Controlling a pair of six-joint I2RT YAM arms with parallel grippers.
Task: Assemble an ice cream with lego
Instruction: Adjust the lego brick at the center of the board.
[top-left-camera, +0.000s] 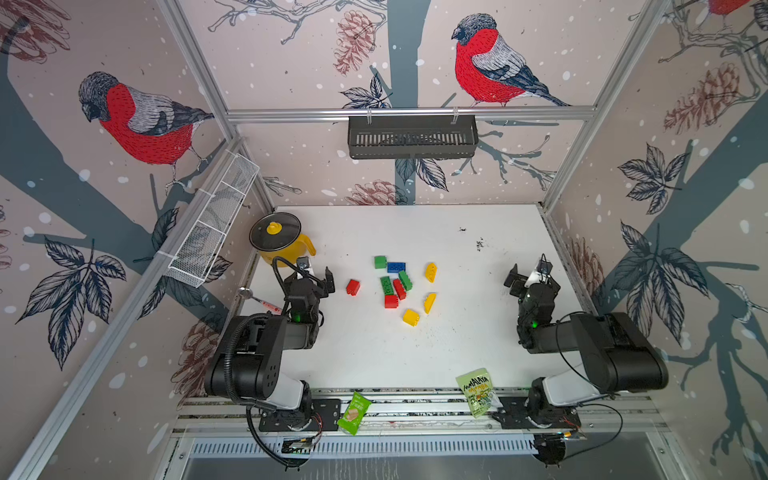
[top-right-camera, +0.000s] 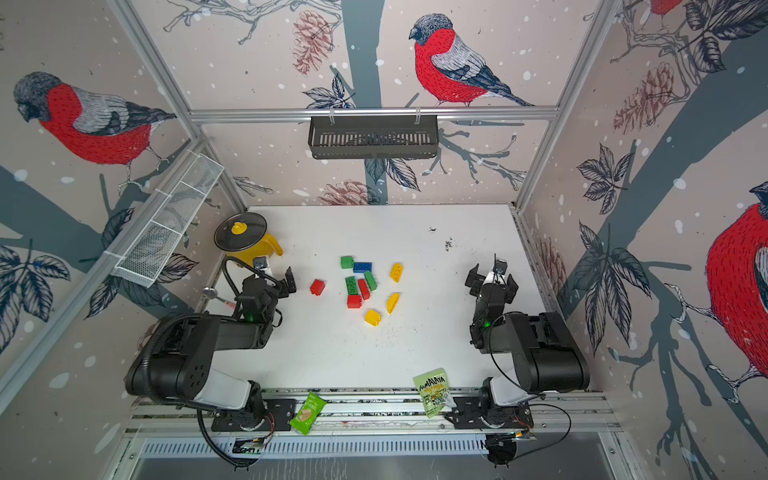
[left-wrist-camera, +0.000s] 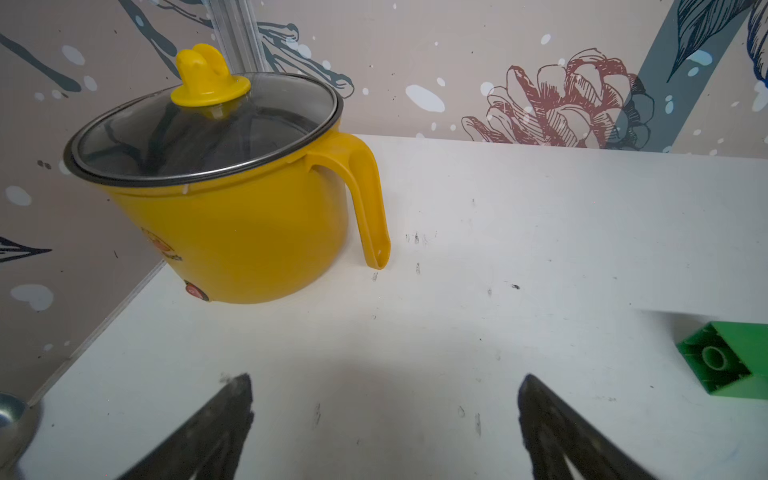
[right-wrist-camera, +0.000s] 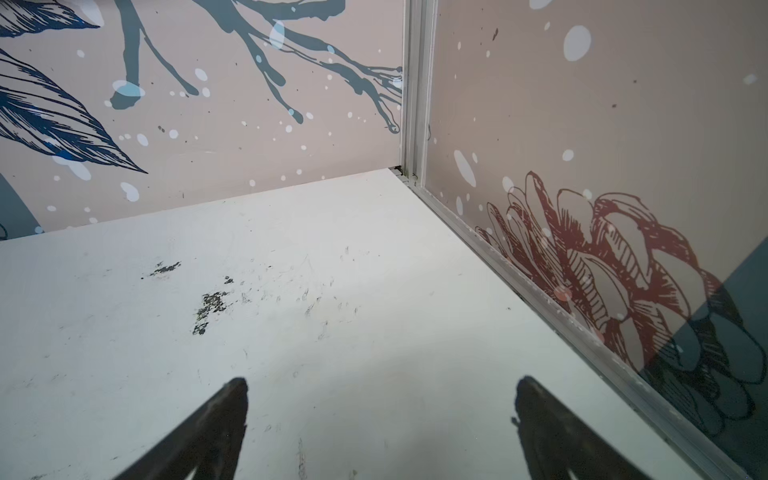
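left claw (top-left-camera: 318, 272) and right claw (top-left-camera: 528, 274) hung wide open, empty; you likely needed to pinch the nearby red lego (top-left-camera: 353, 286) squarely across its flat sides.

Yellow lidded pot (top-left-camera: 291, 249), spoon (top-left-camera: 246, 293) near it, small green packet (top-left-camera: 353, 412) and large green packet (top-left-camera: 478, 392) at front rail (top-left-camera: 415, 405), white mesh basket (top-left-camera: 212, 220), black wall rack (top-left-camera: 412, 137).
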